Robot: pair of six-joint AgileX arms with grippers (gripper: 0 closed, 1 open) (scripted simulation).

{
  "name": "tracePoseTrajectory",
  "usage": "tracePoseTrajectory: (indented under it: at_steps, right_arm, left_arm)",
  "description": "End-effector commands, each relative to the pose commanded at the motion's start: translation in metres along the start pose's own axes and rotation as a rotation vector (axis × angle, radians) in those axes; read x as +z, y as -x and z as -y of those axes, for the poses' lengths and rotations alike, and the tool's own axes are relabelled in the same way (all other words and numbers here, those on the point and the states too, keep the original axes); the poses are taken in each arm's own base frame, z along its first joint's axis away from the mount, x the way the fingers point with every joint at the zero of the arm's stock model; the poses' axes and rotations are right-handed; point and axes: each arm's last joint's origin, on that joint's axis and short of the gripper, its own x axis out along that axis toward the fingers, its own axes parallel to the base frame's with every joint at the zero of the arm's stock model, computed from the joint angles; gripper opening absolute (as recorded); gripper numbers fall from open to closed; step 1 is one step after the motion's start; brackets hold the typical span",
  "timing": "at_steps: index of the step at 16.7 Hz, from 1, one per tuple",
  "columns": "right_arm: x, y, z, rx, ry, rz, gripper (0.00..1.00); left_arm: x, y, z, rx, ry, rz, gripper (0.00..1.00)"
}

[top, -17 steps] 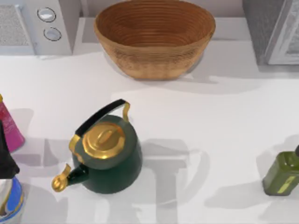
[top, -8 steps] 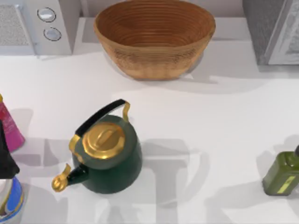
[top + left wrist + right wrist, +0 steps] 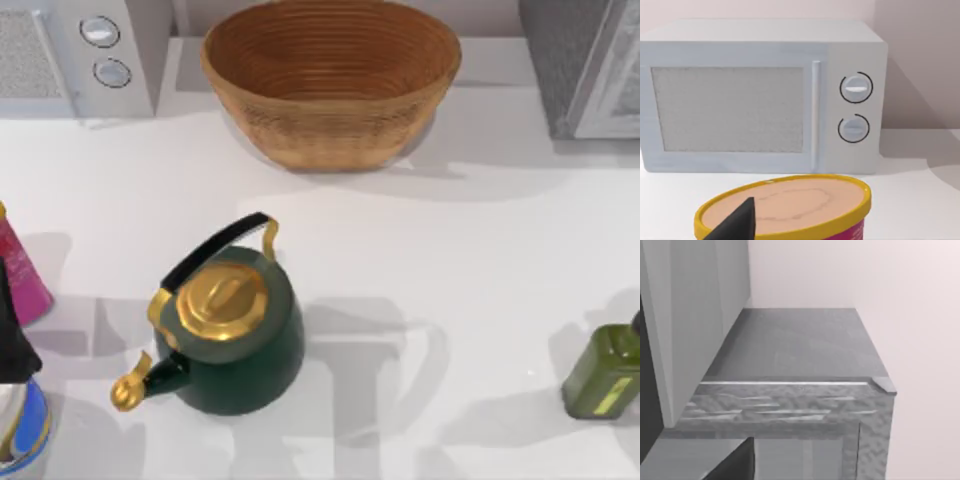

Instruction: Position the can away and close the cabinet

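Where the grey cabinet (image 3: 580,60) stands at the upper right of the top view, its mottled, stone-like top (image 3: 800,350) lies close before the right gripper (image 3: 735,465). The left gripper (image 3: 740,225) hangs over a pink tub (image 3: 790,205) with a yellow rim, facing a white microwave (image 3: 760,95) with two round dials. How far either gripper is open cannot be told. On the white desk (image 3: 450,250) sit a ribbed woven basket (image 3: 330,80), a glossy green kettle (image 3: 235,330) with a gold lid, and an olive bottle (image 3: 600,375).
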Motion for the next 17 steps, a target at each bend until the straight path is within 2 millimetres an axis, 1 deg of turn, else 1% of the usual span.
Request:
tracePoseTrajectory:
  at_steps: [3,5,6,8,10,11,12,14,17]
  right_arm:
    - [0.001,-0.018,-0.011,0.002,0.001,0.001,1.00]
    - [0.003,-0.038,-0.028,0.005,0.003,0.003,1.00]
    - [0.004,-0.049,-0.041,0.008,0.005,0.006,1.00]
    - [0.008,-0.071,-0.073,0.011,0.010,0.016,1.00]
    - [0.011,-0.088,-0.113,0.012,0.012,0.031,1.00]
    - [0.013,-0.093,-0.134,0.012,0.011,0.038,1.00]
    - [0.014,-0.096,-0.156,0.010,0.008,0.045,1.00]
    - [0.015,-0.096,-0.198,0.007,-0.001,0.054,1.00]
    - [0.013,-0.087,-0.251,0.002,-0.013,0.046,1.00]
  left_arm:
    - [0.000,0.000,0.000,0.000,0.000,0.000,1.00]
    - [0.000,0.000,0.000,0.000,0.000,0.000,1.00]
    - [0.000,0.000,0.000,0.000,0.000,0.000,1.00]
    - [0.000,0.000,0.000,0.000,0.000,0.000,1.00]
    - [0.000,0.000,0.000,0.000,0.000,0.000,1.00]
    - [0.000,0.000,0.000,0.000,0.000,0.000,1.00]
    - [0.000,0.000,0.000,0.000,0.000,0.000,1.00]
    - [0.000,0.000,0.000,0.000,0.000,0.000,1.00]
    - [0.000,0.000,0.000,0.000,0.000,0.000,1.00]
